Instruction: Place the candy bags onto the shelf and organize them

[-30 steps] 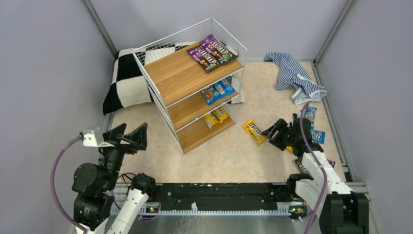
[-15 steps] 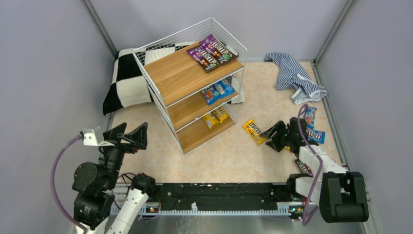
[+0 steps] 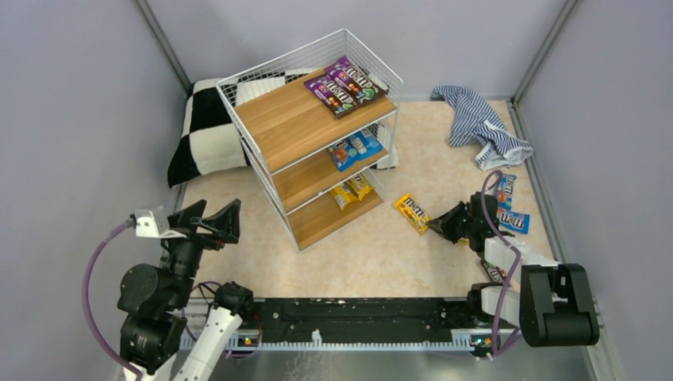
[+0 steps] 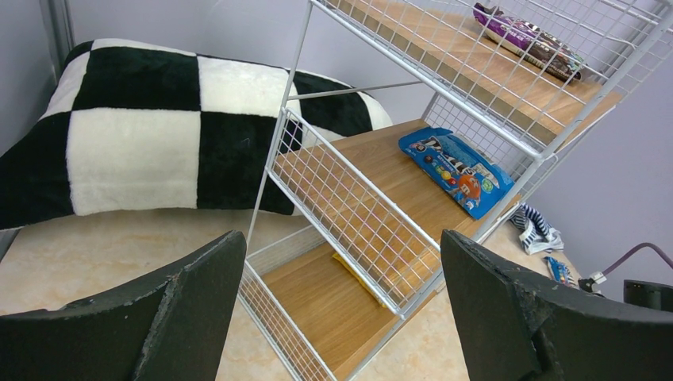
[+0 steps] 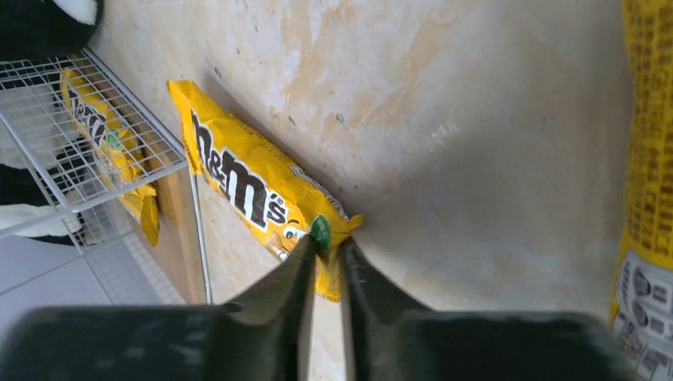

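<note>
On the floor right of the shelf lies a yellow candy bag. My right gripper is shut on its near end, low over the floor. The shelf carries purple bags on top, blue bags on the middle board and yellow bags at the bottom. Two blue bags lie on the floor at the right. My left gripper hangs open and empty, facing the shelf.
A blue-white striped cloth lies at the back right. A black-and-white checkered cushion sits behind the shelf on the left. Another yellow packet lies beside my right gripper. Grey walls close in on three sides.
My right gripper moved left and down to the yellow bag's end and closed on it. The left arm has not moved.
</note>
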Robot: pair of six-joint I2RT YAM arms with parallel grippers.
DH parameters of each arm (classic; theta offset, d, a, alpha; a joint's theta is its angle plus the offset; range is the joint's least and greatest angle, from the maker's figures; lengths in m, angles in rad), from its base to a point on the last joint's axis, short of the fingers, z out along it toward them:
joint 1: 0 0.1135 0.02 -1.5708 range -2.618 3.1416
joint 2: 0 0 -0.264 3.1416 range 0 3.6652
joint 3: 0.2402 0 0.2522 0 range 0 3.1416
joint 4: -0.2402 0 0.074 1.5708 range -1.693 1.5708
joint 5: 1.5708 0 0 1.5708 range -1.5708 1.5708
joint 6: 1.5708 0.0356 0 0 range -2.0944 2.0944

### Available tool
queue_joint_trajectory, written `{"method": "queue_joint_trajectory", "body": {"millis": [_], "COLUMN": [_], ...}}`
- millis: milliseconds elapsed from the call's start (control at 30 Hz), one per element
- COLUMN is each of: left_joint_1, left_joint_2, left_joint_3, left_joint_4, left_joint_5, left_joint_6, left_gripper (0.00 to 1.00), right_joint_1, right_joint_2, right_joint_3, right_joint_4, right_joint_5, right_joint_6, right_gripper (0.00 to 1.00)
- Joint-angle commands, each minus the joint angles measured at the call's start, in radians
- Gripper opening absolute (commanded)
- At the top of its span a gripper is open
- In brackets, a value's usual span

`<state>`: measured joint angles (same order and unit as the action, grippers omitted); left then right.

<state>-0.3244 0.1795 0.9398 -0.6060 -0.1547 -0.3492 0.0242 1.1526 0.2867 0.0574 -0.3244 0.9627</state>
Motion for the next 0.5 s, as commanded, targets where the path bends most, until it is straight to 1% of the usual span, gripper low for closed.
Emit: {"method": "queue_joint_trajectory", "body": {"millis": [0,133,300,400,467], "left_joint_1": [-0.004,-0.004,-0.004,-0.004,-0.004], "left_joint_2": [0.016,0.024,0.013,0.01,0.012], "left_joint_3": [0.021,0.025,0.0,-0.022,-0.032], "left_joint_4": [0.023,0.025,0.038,0.058,0.072], "left_joint_5": [-0.005,-0.008,-0.01,-0.001,0.008], "left_joint_6": [0.013,0.019,0.01,0.003,-0.005], "left_gripper": [0.98,0.98,0.98,0.98,0.98], "right_joint_1": [0.003,0.002,0.011,0.066,0.143], "right_joint_2": [-0.014,-0.082,-0.196,-0.272,-0.312], "right_joint_3": [-0.014,0.021,0.063,0.05,0.036], "right_joint_4": [0.1,0.007,-0.208,-0.266,-0.225], "right_joint_5": [-0.004,-0.055,-0.162,-0.191,-0.187], "right_joint_6": [-0.009,-0.021,-0.038,0.018,0.104], "right_gripper": [0.0,0.0,0.0,0.0,0.0]}}
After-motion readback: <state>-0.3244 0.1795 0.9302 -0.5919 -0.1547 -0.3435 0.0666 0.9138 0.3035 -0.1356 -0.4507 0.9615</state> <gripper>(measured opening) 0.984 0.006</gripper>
